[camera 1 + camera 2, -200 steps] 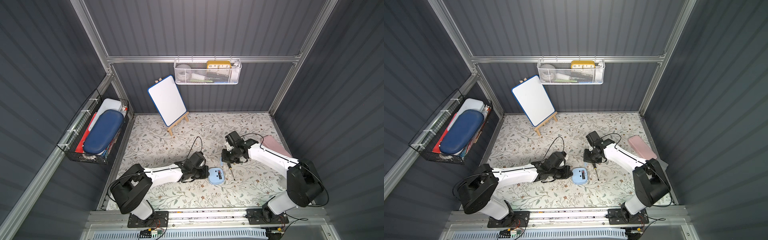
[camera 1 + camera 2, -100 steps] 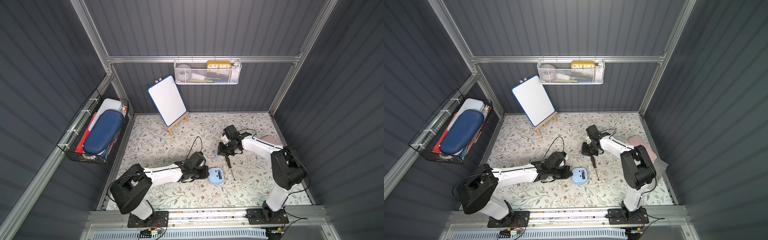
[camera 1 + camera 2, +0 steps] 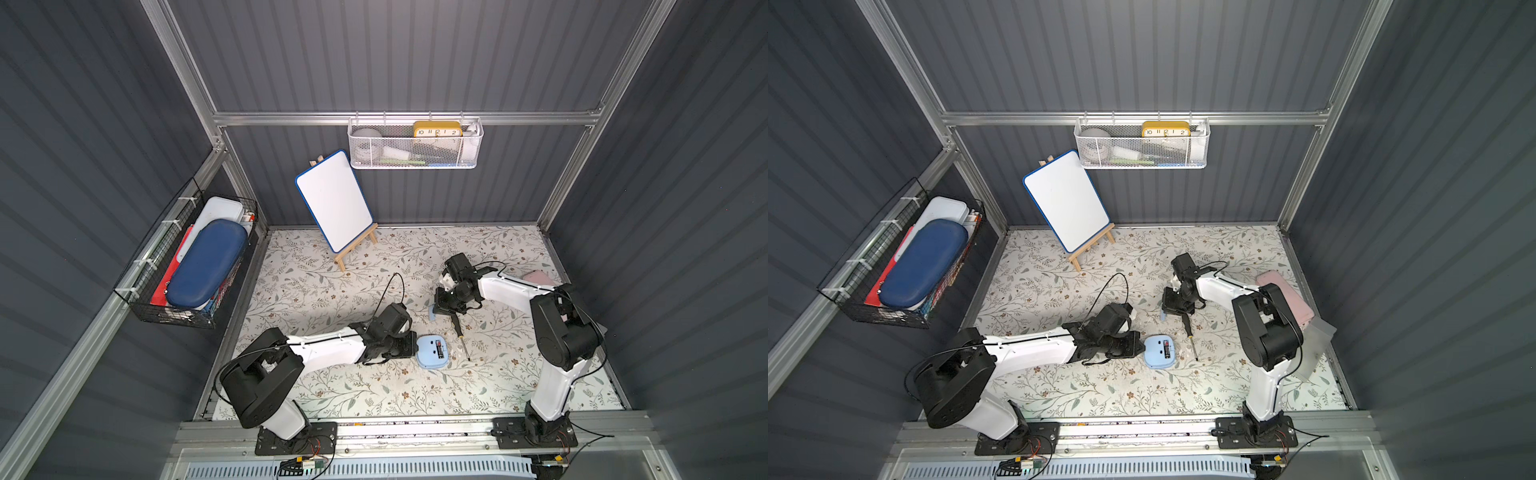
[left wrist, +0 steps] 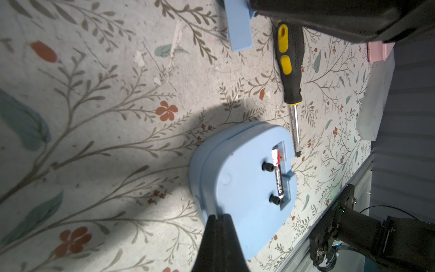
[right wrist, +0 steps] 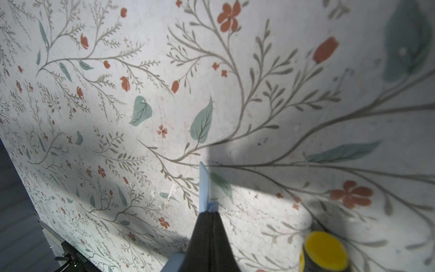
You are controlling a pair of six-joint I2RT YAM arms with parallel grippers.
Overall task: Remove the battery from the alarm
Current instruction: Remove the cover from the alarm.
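Alarm: a pale-blue rounded-square alarm (image 3: 431,352) lies face down near the front middle of the floral worktop (image 3: 332,291). Its back faces up, showing an open rectangular compartment.
Battery: a slim dark battery (image 4: 279,175) with a red-and-white band at one end lies inside that open compartment. Two small black knobs stand just beside it.
Left claw: the left claw (image 4: 217,220) is closed and empty. Its tips sit right at the alarm's rim, on the side facing the left arm; contact cannot be told.
Right claw: the right claw (image 5: 208,212) pinches a thin pale-blue plate (image 5: 204,186) by its small tab. It hangs low over the worktop, behind the alarm and apart from it.
Nearby: a screwdriver (image 4: 289,63) with a black-and-yellow handle lies flat between the right claw and the alarm. Its metal tip ends just beside the compartment side of the alarm.
Background: a whiteboard (image 3: 334,199) on a wooden easel stands at the back. A yellow clock (image 3: 437,129) sits in a white mesh basket (image 3: 415,160) on the back wall.
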